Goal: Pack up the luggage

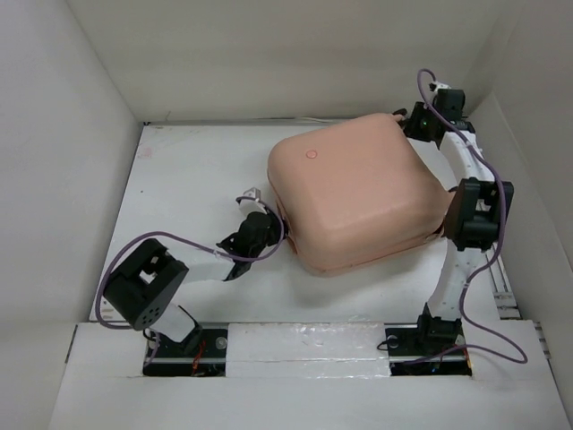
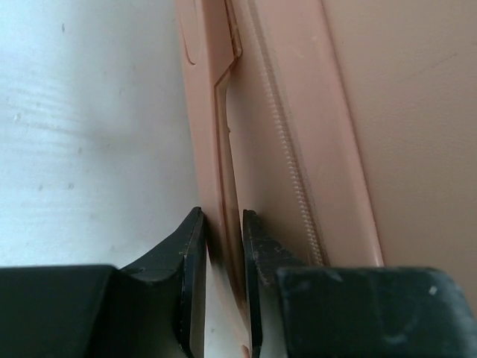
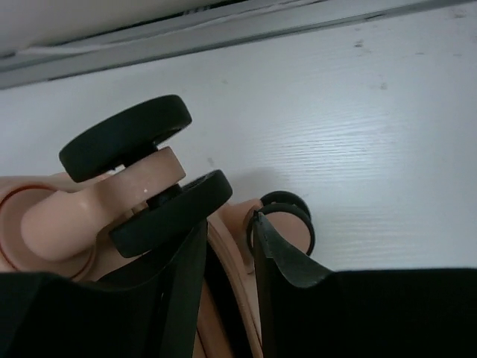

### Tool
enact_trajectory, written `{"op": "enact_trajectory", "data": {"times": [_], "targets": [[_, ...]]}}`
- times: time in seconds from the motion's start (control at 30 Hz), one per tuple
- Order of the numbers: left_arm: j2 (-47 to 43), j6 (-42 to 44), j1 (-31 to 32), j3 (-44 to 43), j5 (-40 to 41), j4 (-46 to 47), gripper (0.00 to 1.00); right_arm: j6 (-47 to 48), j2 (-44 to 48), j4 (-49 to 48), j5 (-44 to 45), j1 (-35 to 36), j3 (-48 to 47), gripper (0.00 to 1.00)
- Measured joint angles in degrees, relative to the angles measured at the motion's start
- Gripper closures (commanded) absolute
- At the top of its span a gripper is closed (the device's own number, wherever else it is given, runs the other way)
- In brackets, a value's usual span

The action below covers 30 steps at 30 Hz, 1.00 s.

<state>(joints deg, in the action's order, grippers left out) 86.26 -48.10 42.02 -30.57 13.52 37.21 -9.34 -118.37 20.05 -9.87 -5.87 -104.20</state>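
Note:
The luggage (image 1: pixel 358 197) is a peach-pink hard-shell suitcase lying flat and closed on the white table (image 1: pixel 188 188), its round logo (image 1: pixel 311 154) facing up. My left gripper (image 1: pixel 274 219) is at its left side. In the left wrist view my left gripper (image 2: pixel 222 224) is shut on a thin peach strip of the shell (image 2: pixel 227 149) beside the zipper (image 2: pixel 291 149). My right gripper (image 1: pixel 405 118) is at the far right corner. In the right wrist view my right gripper (image 3: pixel 227 224) is partly open at the peach rim (image 3: pixel 231 261) between the black caster wheels (image 3: pixel 127 138).
White walls close in the table on the left, back and right (image 1: pixel 54 134). A rail runs along the back edge (image 3: pixel 223 30). My right arm's elbow (image 1: pixel 479 210) stands against the luggage's right side. A white board (image 1: pixel 304 345) covers the near edge.

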Motion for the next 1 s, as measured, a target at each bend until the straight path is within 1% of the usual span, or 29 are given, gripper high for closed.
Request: {"op": "enact_trajectory", "data": {"times": [0.1,0.2,0.27,0.33,0.4,0.53,0.6,0.67,0.73,0.87,0.93,0.97,1.0], "targets": [[-3.56,-0.7,1.22,4.0,1.05,1.01,1.0,1.79,-4.87,4.94,-2.78,2.69,-8.07,0.63],[-8.68,-2.12,3.82,8.92,3.13,0.81,1.0,3.8,-12.52,11.13,-5.64,7.45,-20.41,0.63],[-11.21,-3.17,6.19,11.23,5.7,0.15,1.0,4.92,-18.29,13.64,-7.61,10.97,-29.35,0.62],[-13.31,-4.55,9.55,12.72,9.84,-0.92,1.0,5.92,-22.4,13.73,-9.11,13.77,-35.78,0.59],[-14.67,-6.25,12.41,13.38,12.9,-2.47,1.0,6.45,-24.28,12.31,-10.62,15.67,-38.69,0.57],[-15.15,-9.14,17.27,13.62,17.64,-3.61,1.0,6.32,-23.58,9.68,-15.5,17.53,-40.39,0.54],[-14.4,-10.34,19.61,13.27,20.11,-3.56,1.0,6.12,-21.57,9.75,-17.73,18.91,-40.02,0.5],[-12.87,-11.06,21.22,12.13,21.75,-3.69,1.0,5.44,-17.66,7.21,-20.44,21.03,-36.72,0.45],[-10.95,-11.37,21.84,10.36,22.53,-3.76,1.0,4.44,-11.26,6.27,-23.58,24.15,-30.73,0.44],[-6.34,-11.17,22.01,5.53,22.56,-4.5,1.0,3.54,1.6,4.35,-29.18,28.3,-23.34,0.42],[-4.98,-10.88,22.01,4.02,22.43,-4.52,1.0,3.28,10.93,0.94,-30.49,27.58,-16.15,0.49],[-4.48,-10.71,22.01,3.5,22.43,-4.44,1.0,3.37,17.14,-1.31,-30.34,26.49,-10.1,0.54],[-4.07,-10.64,22.01,3.21,22.4,-4.42,1.0,3.21,23.85,-3.17,-29.81,25.22,-3.76,0.62]]}}
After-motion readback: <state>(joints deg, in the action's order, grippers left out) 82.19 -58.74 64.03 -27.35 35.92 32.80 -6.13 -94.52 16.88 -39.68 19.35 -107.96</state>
